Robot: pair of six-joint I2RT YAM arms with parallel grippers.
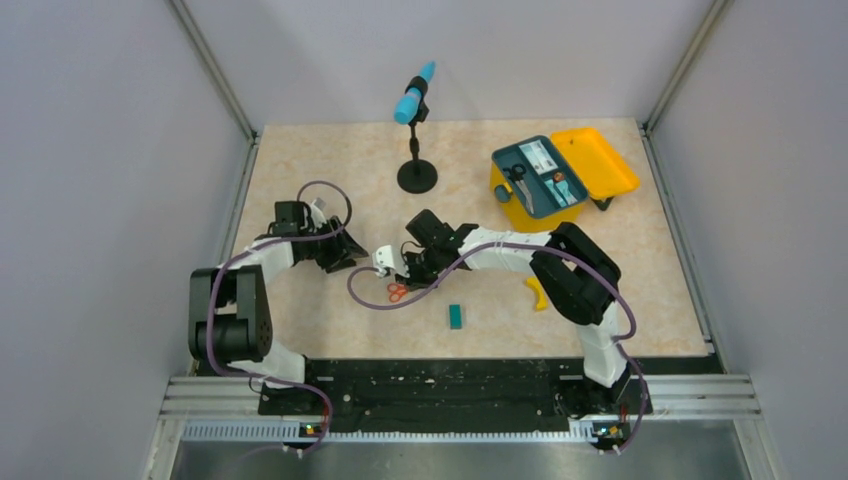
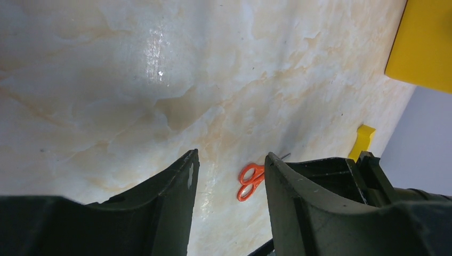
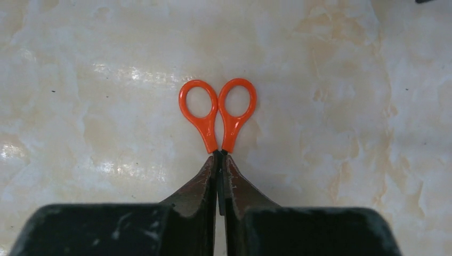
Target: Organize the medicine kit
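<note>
1. The right gripper [image 3: 219,160] is clenched on the blades of the small orange scissors [image 3: 209,133]. The two ring handles stick out in front of the fingertips, over the table [image 1: 300,160].
2. The left gripper [image 2: 232,157] is released, with nothing between its fingers, and it hangs near the scissors on the left side.
3. The medicine kit [image 1: 512,210] stands at the far right part of the table, well apart from both grippers. Its yellow lid [image 1: 598,160] lies open to the right, and the dark insert tray already holds some small items.
4. I judge the scissors to be light, stiff and thin. The metal blades are probably slippery, so the scissors may turn in the fingers during the carry.
5. The kit is hard plastic and seems light, so a push may slide it. The best places to take it are probably the rim or the handle, not the smooth lid.
</note>
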